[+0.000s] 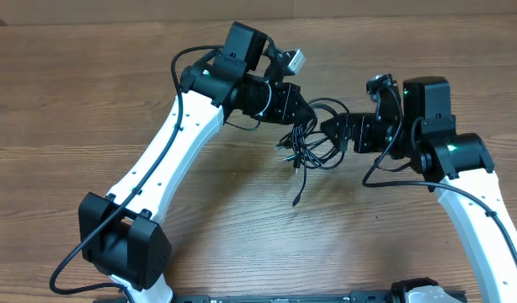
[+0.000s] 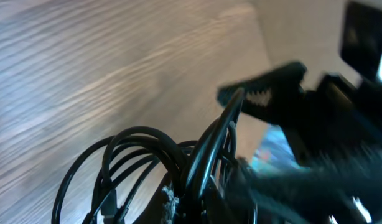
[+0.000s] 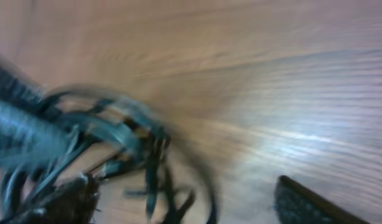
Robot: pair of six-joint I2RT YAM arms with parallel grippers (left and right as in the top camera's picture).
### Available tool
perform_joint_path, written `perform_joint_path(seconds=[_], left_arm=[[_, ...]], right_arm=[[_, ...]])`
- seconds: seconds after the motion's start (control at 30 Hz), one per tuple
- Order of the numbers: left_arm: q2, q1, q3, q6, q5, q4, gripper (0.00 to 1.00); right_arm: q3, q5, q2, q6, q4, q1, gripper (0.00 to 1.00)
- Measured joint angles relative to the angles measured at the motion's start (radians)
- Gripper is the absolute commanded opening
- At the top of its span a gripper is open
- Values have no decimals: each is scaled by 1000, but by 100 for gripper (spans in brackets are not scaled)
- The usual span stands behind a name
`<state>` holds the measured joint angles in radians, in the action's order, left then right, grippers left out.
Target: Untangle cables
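Two black pincers face each other over the middle of the table, nearly nose to nose. The left pincer (image 1: 302, 111) is closed on the thin black cables (image 1: 311, 143), which bunch at its tip in a knot of overlapping loops. From that knot one strand runs straight toward the right pincer (image 1: 333, 128) and reaches a toothed finger (image 2: 265, 92); blur hides whether it is caught there. The right pincer stands open, its ribbed fingers (image 3: 306, 204) set wide apart at the sides of the right wrist view, with the smeared tangle between and beyond them. Below the knot a single cord end drops toward the near side and finishes in a small plug (image 1: 296, 202); whether that plug rests on the wood cannot be told.

Any lettering on the arm housings is too small to read. Small green lights (image 1: 396, 82) glow on the black wrist housings. Thicker black leads (image 1: 365, 178) run along the white arm links, apart from the tangle. The two wrists crowd the bundle from left and right, and nothing else stands close to it.

Bare brown wood-grain tabletop (image 1: 82, 93) spreads on the far side, to the left, and toward the near side of the bundle. Its far edge runs along the top of the overhead view, and a black base bar (image 1: 284, 296) lies at the near edge between the feet of the arms.
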<state>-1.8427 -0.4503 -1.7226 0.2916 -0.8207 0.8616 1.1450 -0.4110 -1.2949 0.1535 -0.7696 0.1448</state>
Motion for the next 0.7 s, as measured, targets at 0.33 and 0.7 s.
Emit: perform_joint_path(seconds=[0.33, 0.7], left_arm=[[0, 8, 0, -15, -88, 0, 4], [0, 8, 0, -34, -102, 4, 4]], right_arm=[[0, 60, -23, 36, 35, 4, 37], [0, -50, -62, 37, 36, 3, 29]])
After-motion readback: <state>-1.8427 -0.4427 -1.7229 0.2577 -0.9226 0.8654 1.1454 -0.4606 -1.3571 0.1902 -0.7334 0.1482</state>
